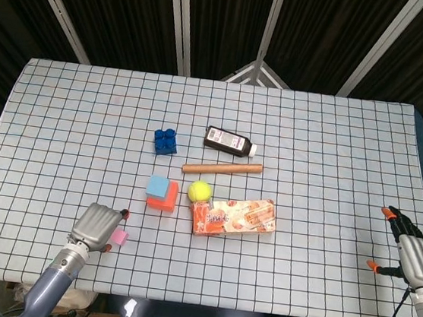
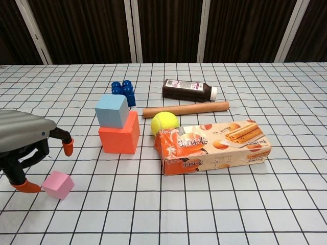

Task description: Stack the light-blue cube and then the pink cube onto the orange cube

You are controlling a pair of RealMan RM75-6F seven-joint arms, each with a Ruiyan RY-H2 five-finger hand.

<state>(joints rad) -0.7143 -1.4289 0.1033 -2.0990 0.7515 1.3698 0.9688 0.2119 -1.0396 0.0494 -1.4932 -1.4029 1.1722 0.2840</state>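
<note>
- The left hand (image 2: 25, 145) hangs low over the table's (image 1: 336, 142) near-left part, fingers spread and curved downward, holding nothing. One orange fingertip sits just left of the pink cube, and I cannot tell whether it touches; another is raised above and behind it.
- The pink cube (image 2: 58, 184) lies on the checked cloth near the front edge, left of centre, under the reach of that hand and apart from the stack.
- The light-blue cube (image 2: 112, 110) sits on top of the orange cube (image 2: 120, 134), turned a little askew to it; the stack stands a bit left of the table's middle.
- A dark-blue toy brick (image 1: 166, 140) lies behind the stack, toward the far edge.
- A yellow tennis ball (image 2: 164, 123) rests just right of the orange cube, against the back-left corner of a snack box (image 2: 212, 146) that lies flat.
- A wooden rod (image 1: 222, 168) lies behind the ball, and a dark bottle (image 1: 231, 142) lies on its side behind the rod.
- The right hand (image 1: 415, 252) is at the table's near-right corner, well apart from everything, fingers spread and empty.
</note>
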